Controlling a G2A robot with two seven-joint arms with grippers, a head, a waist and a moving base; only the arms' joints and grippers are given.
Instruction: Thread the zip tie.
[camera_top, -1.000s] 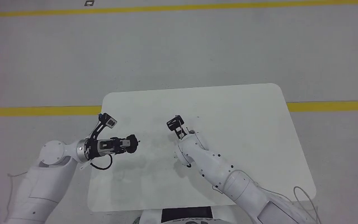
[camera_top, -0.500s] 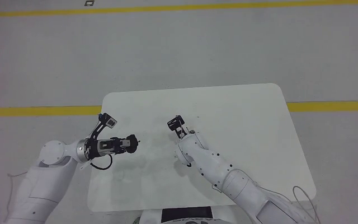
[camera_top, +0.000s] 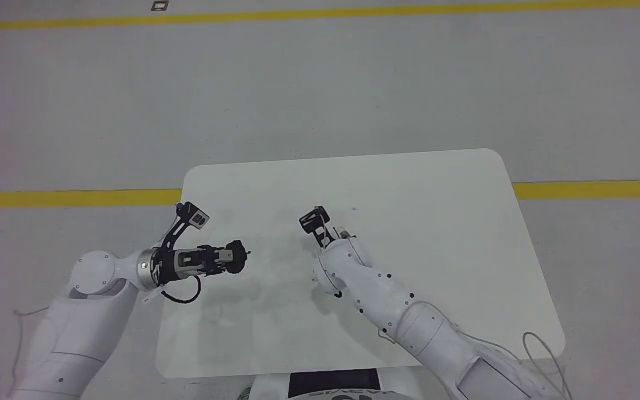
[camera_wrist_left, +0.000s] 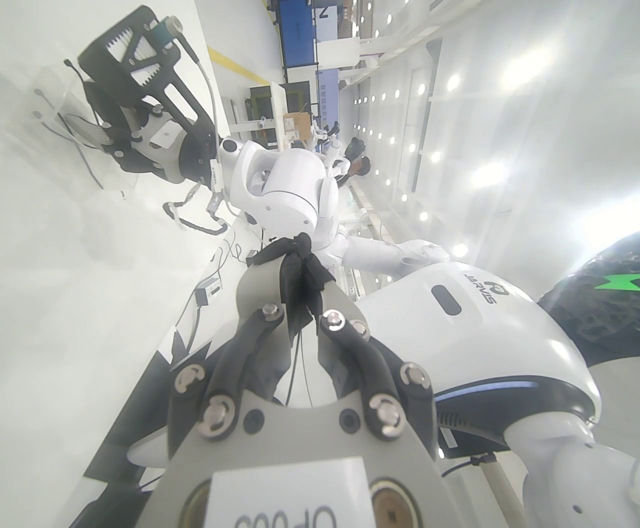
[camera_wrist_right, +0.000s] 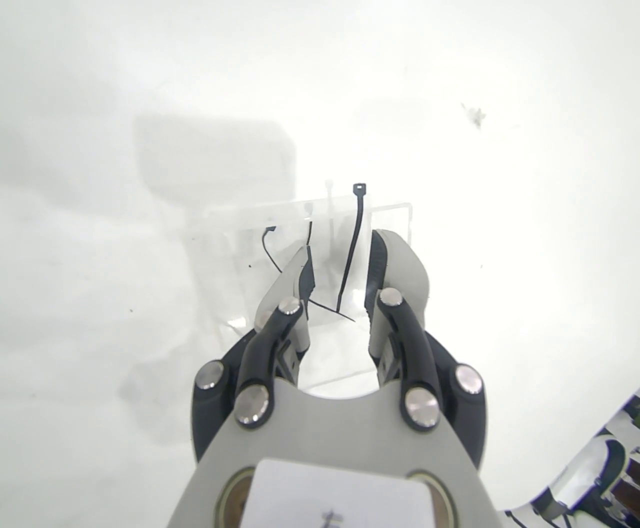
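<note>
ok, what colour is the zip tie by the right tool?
Black thin plastic zip tie; clearest in the right wrist view.

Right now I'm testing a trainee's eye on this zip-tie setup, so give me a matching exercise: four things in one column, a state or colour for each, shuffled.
Things:
1. left gripper
2. right gripper
3. zip tie
4. plate under the right gripper

States or colours:
A. see-through
B. shut
C. black
D. open

Pairs: 1-B, 2-D, 3-C, 4-A.
</note>
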